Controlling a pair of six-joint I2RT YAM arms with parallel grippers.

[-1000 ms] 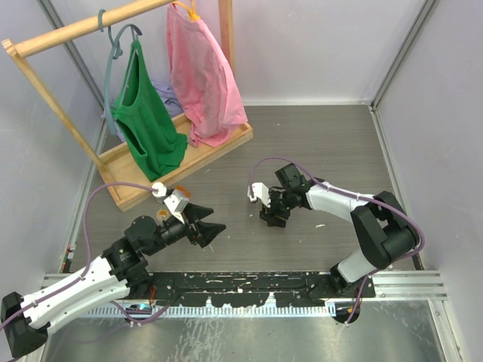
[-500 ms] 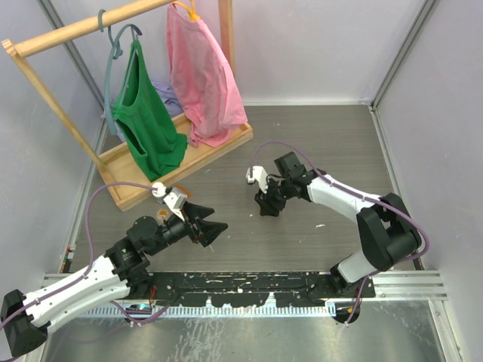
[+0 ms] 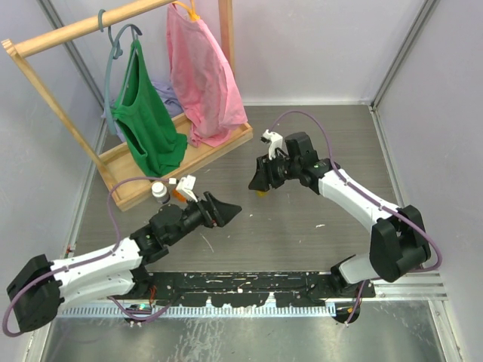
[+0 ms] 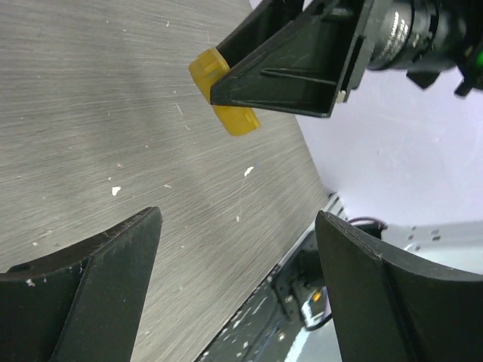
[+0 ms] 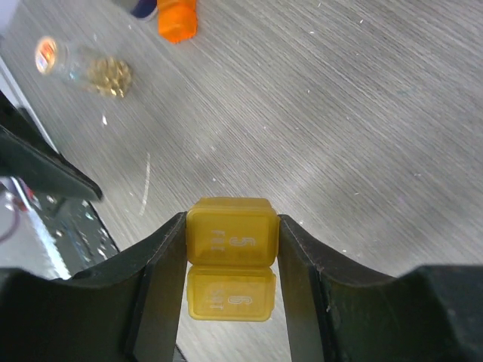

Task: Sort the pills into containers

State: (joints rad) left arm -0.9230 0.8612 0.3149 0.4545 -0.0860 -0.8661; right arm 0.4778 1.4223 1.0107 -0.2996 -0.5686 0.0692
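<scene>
Far left: wooden clothes rack [image 3: 113, 162] with a green shirt [image 3: 147, 121] and a pink shirt [image 3: 200, 68] hanging. No part in the job.

Just in front of the rack base: small clear bottle [image 5: 87, 72] with golden pills inside. Orange item [image 5: 177, 19] close beside it; cap or second bottle, cannot tell.

Left of centre: left gripper [image 4: 238, 256] released, jaws spread wide, nothing between them, poised above bare table [image 3: 302, 234] and aimed toward the other arm.

Centre: pill box [image 5: 231, 241], yellow, two joined cells, apparently lifted clear of the tabletop. Both lids look shut, with embossed lettering too small to read.

Right of centre: right gripper [image 3: 260, 181] clenched on that box, one finger flat against each side of the upper cell, lower cell sticking out past the tips.

Step in hand, by judgement: container fetched and being carried or presented; no pill sorted yet.

Next move, likely: hand the box over in the air to the left gripper, the right one then letting go. Then get the lids open. Risk of the small, smooth box twisting in the pinch.
</scene>
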